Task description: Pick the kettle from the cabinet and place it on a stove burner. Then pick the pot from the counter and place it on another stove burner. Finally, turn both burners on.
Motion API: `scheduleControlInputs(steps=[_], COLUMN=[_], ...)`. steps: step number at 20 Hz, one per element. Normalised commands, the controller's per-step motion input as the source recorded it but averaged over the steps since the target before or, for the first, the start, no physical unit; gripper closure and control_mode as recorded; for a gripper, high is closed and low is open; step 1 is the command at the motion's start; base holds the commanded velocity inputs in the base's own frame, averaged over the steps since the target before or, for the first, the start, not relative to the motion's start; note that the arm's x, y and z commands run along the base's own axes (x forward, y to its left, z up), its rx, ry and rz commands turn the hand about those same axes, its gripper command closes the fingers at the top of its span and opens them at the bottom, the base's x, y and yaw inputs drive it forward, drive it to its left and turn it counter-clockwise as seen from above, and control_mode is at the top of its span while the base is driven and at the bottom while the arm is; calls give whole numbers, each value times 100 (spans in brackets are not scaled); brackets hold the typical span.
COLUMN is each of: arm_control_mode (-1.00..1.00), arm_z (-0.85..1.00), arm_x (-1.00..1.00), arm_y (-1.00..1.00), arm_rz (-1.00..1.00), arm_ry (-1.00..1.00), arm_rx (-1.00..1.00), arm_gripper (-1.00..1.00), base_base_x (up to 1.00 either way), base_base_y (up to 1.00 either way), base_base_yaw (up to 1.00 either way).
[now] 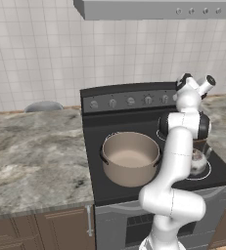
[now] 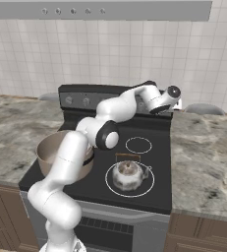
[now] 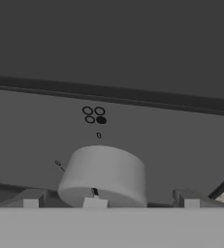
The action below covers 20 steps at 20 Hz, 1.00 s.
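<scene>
The beige pot [image 1: 130, 158] stands on the front left burner of the black stove [image 1: 134, 124]. On the front right burner sits the small silver kettle [image 2: 128, 175], upright, its ring marked white. My gripper [image 3: 111, 201] is up at the right end of the stove's raised back panel, open. Its two fingertips [image 3: 31, 201] stand either side of a grey round knob [image 3: 104, 174] without closing on it. In the right base view the hand [image 2: 170, 96] reaches over the back right burner [image 2: 138, 144]. The cabinet is in view.
Marble counter [image 1: 33, 146] runs left of the stove and more counter [image 2: 203, 147] to its right. Other grey knobs [image 1: 112, 103] line the back panel. A range hood [image 1: 158, 9] hangs above. A tiled wall stands behind.
</scene>
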Motion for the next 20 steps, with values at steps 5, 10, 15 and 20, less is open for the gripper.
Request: scheduleControlInputs(steps=[5,10,15,20], arm_control_mode=[-100,-100,-100,-100], arm_z=[-1,-2,-1,0], arm_x=[12,17,18,10], arm_y=[0,8,8,4], arm_rz=[0,0,0,0], arm_ry=[0,0,0,0], arm_rx=[0,0,0,0], arm_gripper=[-100,100,100,100], base_base_x=[0,0,0,0], base_base_y=[0,0,0,0], base_base_yaw=[0,0,0,0])
